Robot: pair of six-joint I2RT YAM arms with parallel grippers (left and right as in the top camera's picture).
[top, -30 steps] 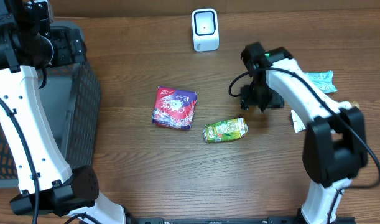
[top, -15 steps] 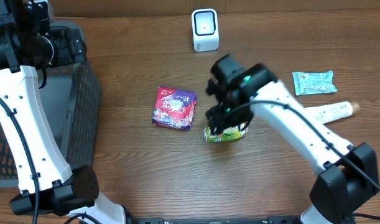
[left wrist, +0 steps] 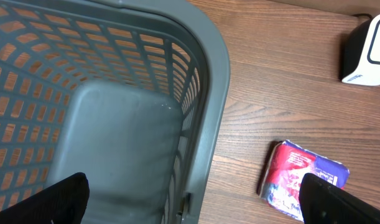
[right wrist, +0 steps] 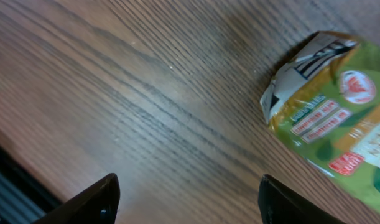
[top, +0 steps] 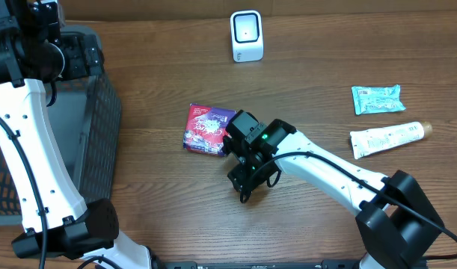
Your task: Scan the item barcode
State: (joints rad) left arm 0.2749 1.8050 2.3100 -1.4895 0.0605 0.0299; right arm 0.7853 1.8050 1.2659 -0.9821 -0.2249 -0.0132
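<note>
Shift right gripper (right wrist: 190, 208), fingers (right wrist: 93, 199) apart and empty, toward 2 o'clock; centre over pouch (right wrist: 329, 118), straddle its short width, close gently. Leave left gripper (left wrist: 190, 205), fingers (left wrist: 59, 199) wide apart, alone.

Glossy plastic packet (right wrist: 339, 118); matt wood-grain table (right wrist: 146, 124)

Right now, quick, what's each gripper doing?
Left gripper: open, empty, above the basket.
Right gripper: open, empty; green packet lies beside it, not held.

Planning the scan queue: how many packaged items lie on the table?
4: red packet mid-table; green packet beneath the right arm, seen only by its wrist camera; teal packet and white tube far right. The arm may hide more.
</note>
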